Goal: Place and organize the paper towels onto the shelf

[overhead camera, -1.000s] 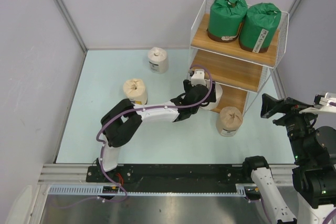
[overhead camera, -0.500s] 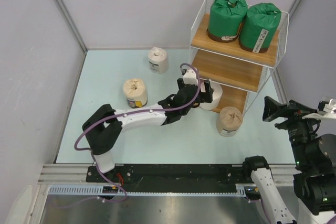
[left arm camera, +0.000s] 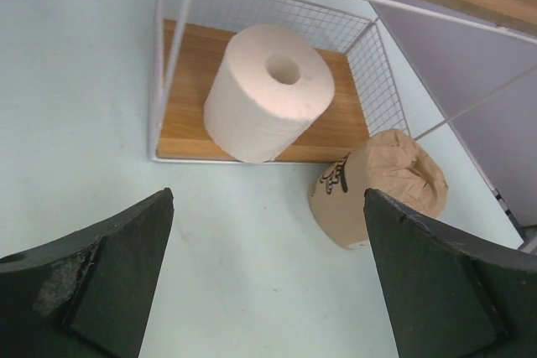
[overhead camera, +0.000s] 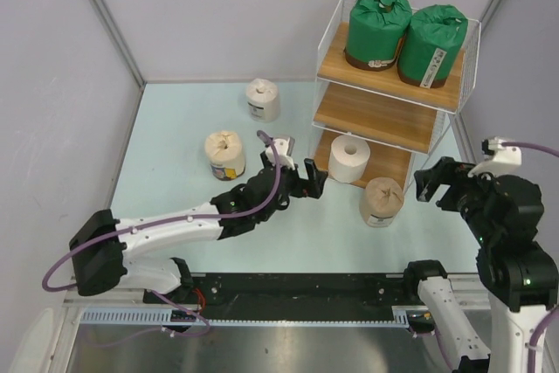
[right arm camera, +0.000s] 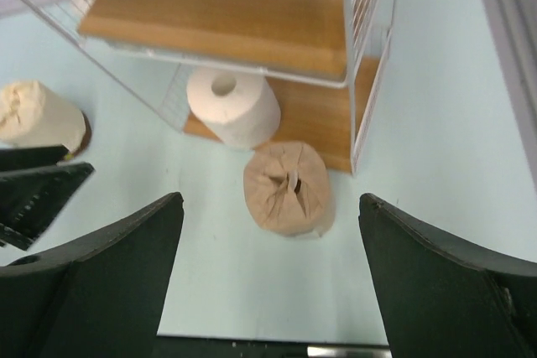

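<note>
The left gripper (left arm camera: 267,207), jaws apart and empty, faces the bare white roll (left arm camera: 267,94) on the bottom board of the shelf (left arm camera: 186,98), while the right gripper (right arm camera: 270,207), likewise apart, hovers to the right of the tan roll (right arm camera: 288,188).

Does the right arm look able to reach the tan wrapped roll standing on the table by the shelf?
Probably yes. The right gripper is open and hovers just short of the tan roll, which stands on the table outside the shelf frame, with nothing between them.
</note>
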